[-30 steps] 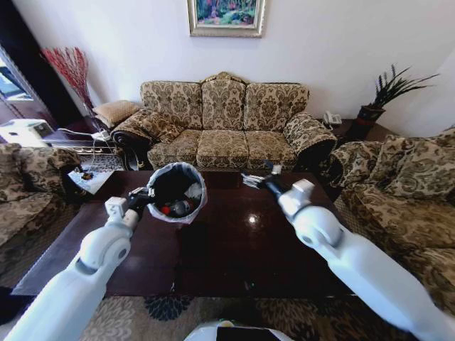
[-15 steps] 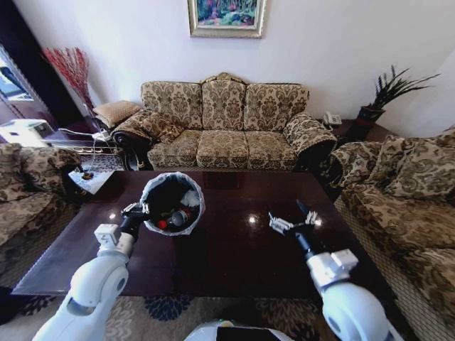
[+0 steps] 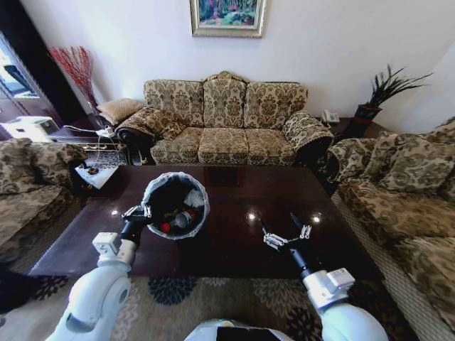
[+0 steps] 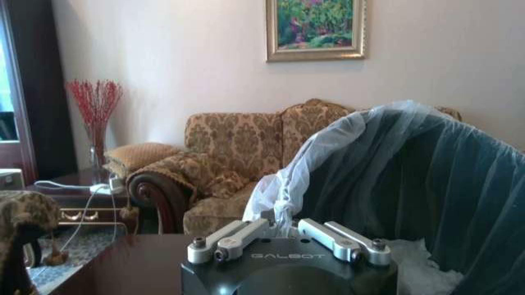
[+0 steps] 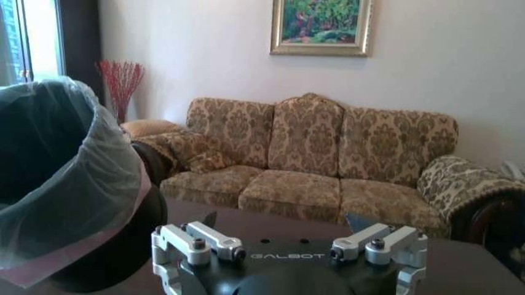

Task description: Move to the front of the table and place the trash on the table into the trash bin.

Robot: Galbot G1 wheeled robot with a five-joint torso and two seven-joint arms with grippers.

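Over the dark glossy table (image 3: 234, 188) the trash bin (image 3: 175, 204) is held up near the left front, tipped so that its dark inside faces me. Its greyish bag folds over the rim. Trash (image 3: 175, 219) lies inside: a bottle with a red cap and white paper wads. My left gripper (image 3: 138, 212) is shut on the bin's near rim. In the left wrist view that gripper (image 4: 283, 228) pinches the bag edge of the trash bin (image 4: 410, 178). My right gripper (image 3: 284, 235) hovers open over the table's front right with nothing in it. The right wrist view shows this gripper (image 5: 283, 219) beside the trash bin (image 5: 66, 178).
A patterned sofa (image 3: 224, 121) stands behind the table, with armchairs at the left (image 3: 28, 177) and right (image 3: 405, 192). A small side table (image 3: 96, 174) sits at the far left corner, a plant (image 3: 377, 96) at the back right. A rug (image 3: 213, 312) lies under the table's front.
My right arm has drawn back from the far side of the table to its front right, gripper open. The left arm pulled the bin slightly nearer. The whole view shifted a little.
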